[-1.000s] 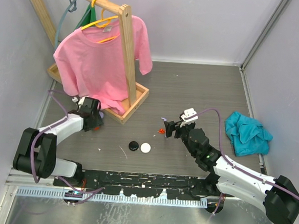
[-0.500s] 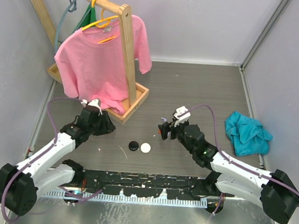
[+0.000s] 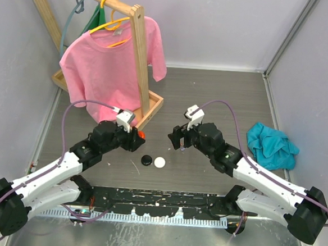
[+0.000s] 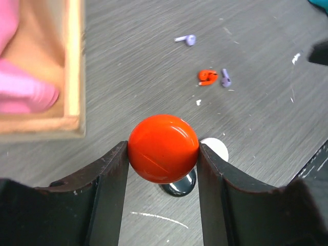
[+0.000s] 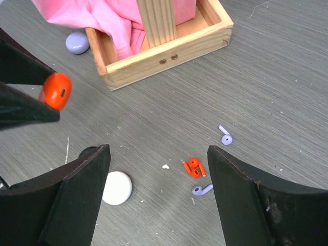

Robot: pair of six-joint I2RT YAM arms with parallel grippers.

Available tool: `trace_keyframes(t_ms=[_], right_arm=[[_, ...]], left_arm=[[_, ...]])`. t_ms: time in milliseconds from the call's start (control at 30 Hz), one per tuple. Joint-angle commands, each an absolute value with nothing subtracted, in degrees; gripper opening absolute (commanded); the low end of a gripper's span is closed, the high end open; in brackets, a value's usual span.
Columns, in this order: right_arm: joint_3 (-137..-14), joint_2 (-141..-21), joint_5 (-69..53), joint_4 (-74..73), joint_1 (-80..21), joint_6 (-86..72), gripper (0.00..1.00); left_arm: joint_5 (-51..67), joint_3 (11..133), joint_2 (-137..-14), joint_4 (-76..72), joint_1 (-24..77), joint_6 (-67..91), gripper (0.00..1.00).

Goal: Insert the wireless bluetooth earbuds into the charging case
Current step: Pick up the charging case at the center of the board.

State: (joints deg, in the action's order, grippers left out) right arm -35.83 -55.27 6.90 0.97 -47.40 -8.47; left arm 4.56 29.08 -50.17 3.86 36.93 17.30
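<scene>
Grey tabletop [image 5: 287, 61] is carrying the orange-red earbuds [image 5: 193, 167], which are lying between two purple earbuds [image 5: 225, 137] below the wide-open right gripper [image 5: 159, 154]. Being tiny, light and glossy (likely skittering under a clumsy pinch), they are asking for a gentle squeeze across the bulbs. The left gripper [image 4: 163, 154] is clamping the round orange case [image 5: 55, 91], and a white case [image 5: 117, 187] is sitting near and left of them.

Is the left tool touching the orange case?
Touching: the left wrist view shows the left tool pinching the orange case on both sides.
</scene>
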Motion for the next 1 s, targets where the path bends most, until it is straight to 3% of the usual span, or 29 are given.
trace_keyframes(t_ms=[0,600,967], right_arm=[[-42.87,-56.06,3.49,-7.25,-47.17,-10.48,0.82],[-59.02,-65.33,-14.02,-19.58,-45.58,-13.07,0.81],[-66.15,-73.08,-21.98,-24.95,-45.56,-11.61,0.72]], left_arm=[[4.57,29.05,-50.12,-7.43,41.48,2.85,0.32],[11.22,28.3,-51.01,-12.03,49.19,-28.45,0.32],[14.0,27.59,-48.99,-12.57,51.74,-38.36,0.32]])
